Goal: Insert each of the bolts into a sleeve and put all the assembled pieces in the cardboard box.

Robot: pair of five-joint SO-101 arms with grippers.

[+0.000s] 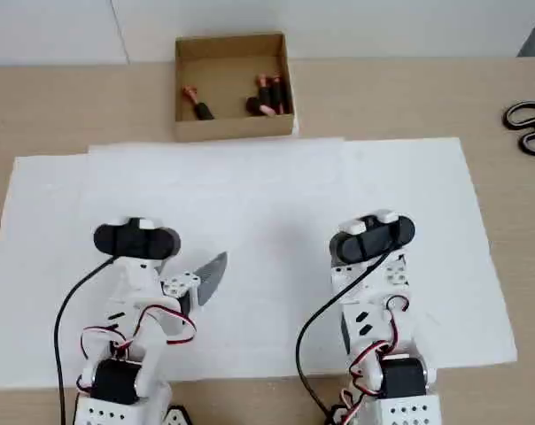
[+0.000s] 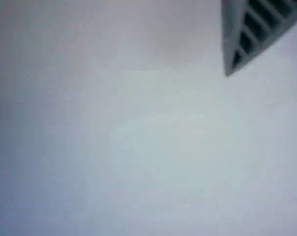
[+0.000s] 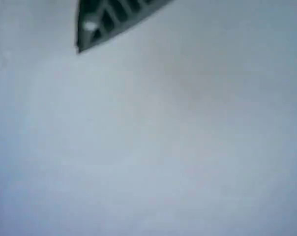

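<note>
Assembled pieces [image 1: 267, 96] sit in the cardboard box [image 1: 235, 129] at the table's far edge. Left gripper [image 1: 207, 273], right gripper [image 3: 102, 22]: the left is open, the right I cannot tell. Advise counting pieces.

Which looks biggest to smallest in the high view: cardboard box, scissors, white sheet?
1. white sheet, by far the largest
2. cardboard box
3. scissors, smallest, though cut off by the frame edge

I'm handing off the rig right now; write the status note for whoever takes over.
Left gripper: over the sheet near its base, open.
Right gripper: over the sheet near its base, open or shut unclear.
Box: one assembled piece at its left, a cluster at its right.
Done: every piece in view is boxed.
To do: probably nothing; check the count.
</note>
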